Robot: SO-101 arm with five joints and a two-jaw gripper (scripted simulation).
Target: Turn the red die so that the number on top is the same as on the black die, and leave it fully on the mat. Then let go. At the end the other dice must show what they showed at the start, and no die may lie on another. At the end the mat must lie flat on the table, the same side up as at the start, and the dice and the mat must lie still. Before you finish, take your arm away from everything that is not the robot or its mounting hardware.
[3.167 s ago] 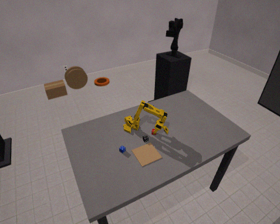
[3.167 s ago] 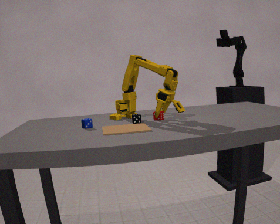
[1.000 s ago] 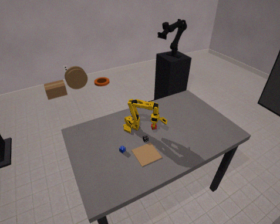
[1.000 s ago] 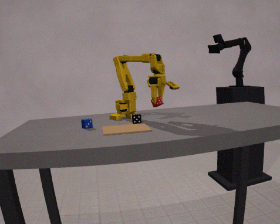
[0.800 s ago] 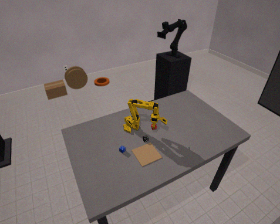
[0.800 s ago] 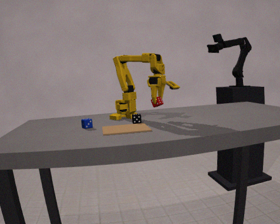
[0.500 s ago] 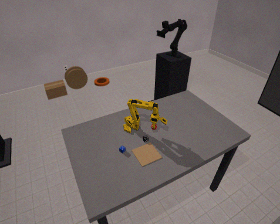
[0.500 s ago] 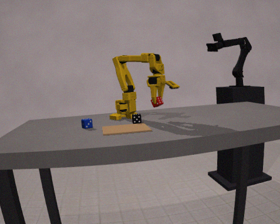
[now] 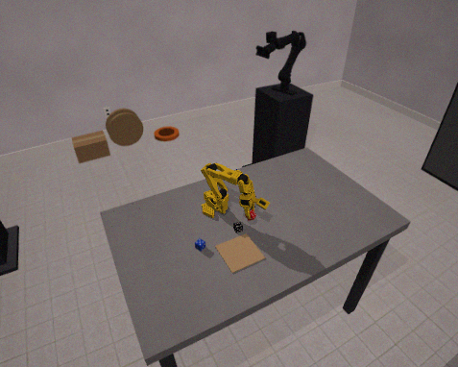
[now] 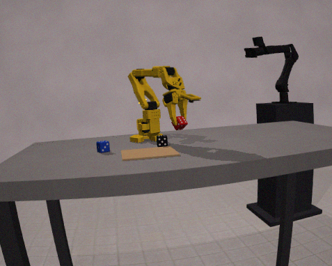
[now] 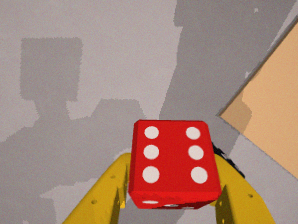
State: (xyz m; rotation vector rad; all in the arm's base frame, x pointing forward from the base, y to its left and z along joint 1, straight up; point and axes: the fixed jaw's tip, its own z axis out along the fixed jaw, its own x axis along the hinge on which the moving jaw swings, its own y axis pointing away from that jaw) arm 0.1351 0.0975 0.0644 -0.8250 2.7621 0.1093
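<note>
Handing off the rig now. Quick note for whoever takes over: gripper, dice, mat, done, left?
Gripper: shut on the red die, held above the table, six-pip face toward the wrist camera.
Black die: on the table at the mat's far edge.
Blue die: on the table, off the mat's other side.
Mat: flat, no die on it.
Done: red die picked up.
Left: match the black die's top number (unreadable here), set red fully on the mat, release.

No words, labels or brands readable anywhere. Six white pips legible on the camera-facing side of the red die clamped in the gripper. Pips on the black die and blue die, lower down and off to the side, too small to count.
</note>
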